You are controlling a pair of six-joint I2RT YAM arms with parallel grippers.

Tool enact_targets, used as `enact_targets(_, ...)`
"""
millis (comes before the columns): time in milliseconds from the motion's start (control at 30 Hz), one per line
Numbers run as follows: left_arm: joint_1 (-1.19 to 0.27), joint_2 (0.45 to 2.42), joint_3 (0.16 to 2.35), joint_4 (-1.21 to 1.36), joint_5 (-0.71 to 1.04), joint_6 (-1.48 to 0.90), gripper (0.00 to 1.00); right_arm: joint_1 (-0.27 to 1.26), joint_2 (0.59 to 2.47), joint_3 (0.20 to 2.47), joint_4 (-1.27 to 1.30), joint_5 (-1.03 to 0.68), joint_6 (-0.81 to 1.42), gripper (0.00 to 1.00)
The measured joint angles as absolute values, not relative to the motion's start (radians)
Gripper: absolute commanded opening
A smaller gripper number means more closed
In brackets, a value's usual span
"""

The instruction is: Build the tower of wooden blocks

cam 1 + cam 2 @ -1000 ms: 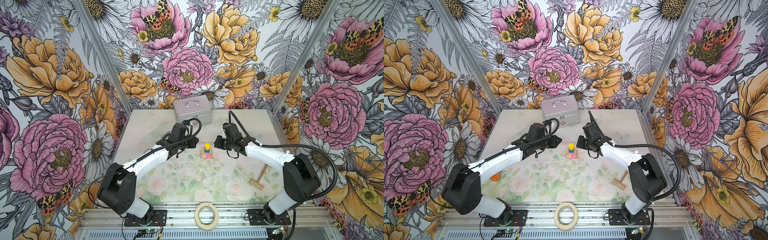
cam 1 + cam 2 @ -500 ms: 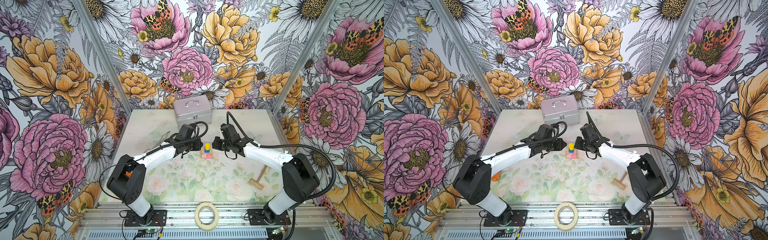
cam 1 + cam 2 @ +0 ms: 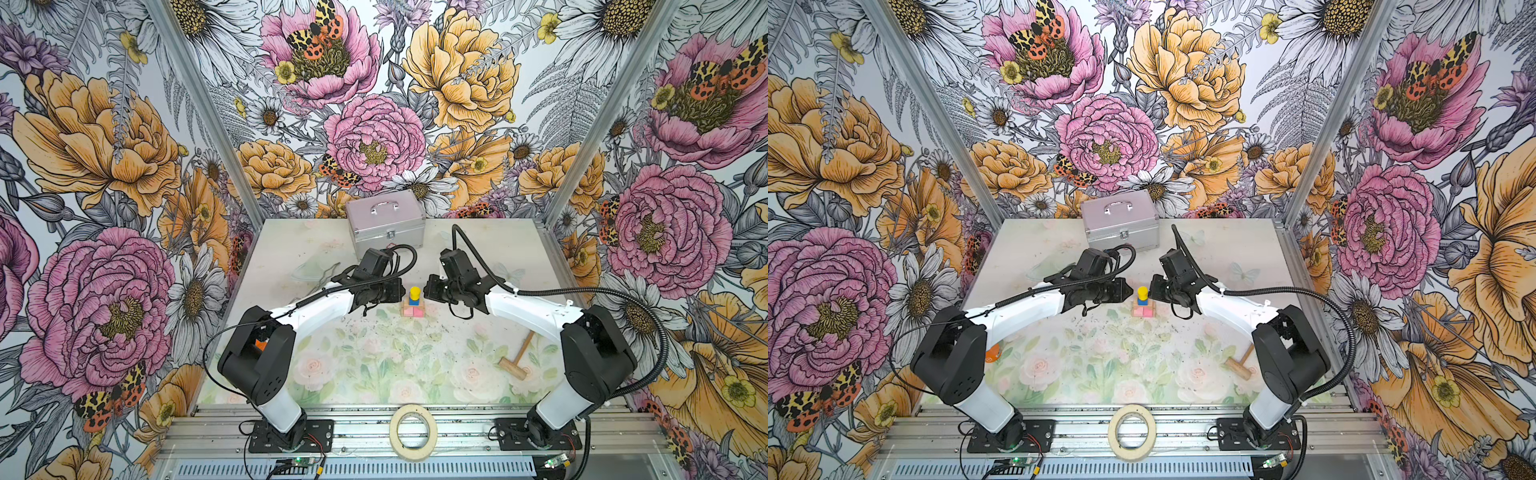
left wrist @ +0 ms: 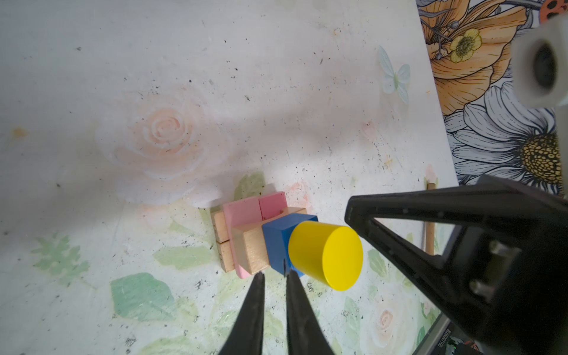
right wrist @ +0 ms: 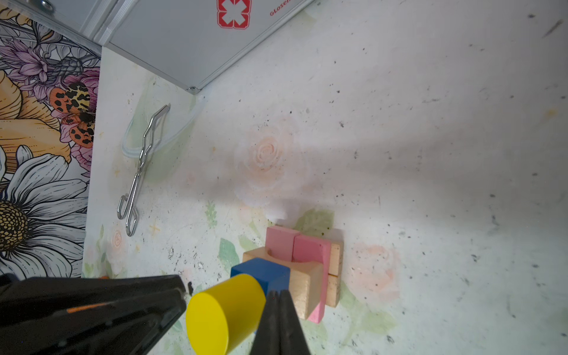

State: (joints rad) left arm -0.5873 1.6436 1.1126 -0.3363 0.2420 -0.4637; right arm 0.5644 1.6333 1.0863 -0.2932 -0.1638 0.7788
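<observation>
Standing near the middle of the table [image 3: 291, 257], the wood block tower [image 3: 412, 302] is flanked by the left gripper [image 3: 402, 289] and the right gripper [image 3: 426, 287], each held just beside it. The yellow cylinder [image 4: 325, 255] is seen topping the blue block [image 4: 276, 242], with a tan brick [image 4: 250, 249], two pink bricks [image 4: 246, 212] and two more tan bricks [image 4: 221, 242] stacked beneath. The left gripper is shown with a narrow gap between its tips and nothing in it, while the right gripper is pressed fully together, empty.

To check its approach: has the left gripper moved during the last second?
Yes. In a top view the left gripper has come rightward, closer to the block tower, which stays in place.
</observation>
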Motion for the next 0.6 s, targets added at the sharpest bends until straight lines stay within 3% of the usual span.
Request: enact_targets(600,-0.592,1.653,1.119,-0.356,0.242,-0.462,0.16,0.571,1.633,1.084,-0.292,-0.174,0.790,0.00)
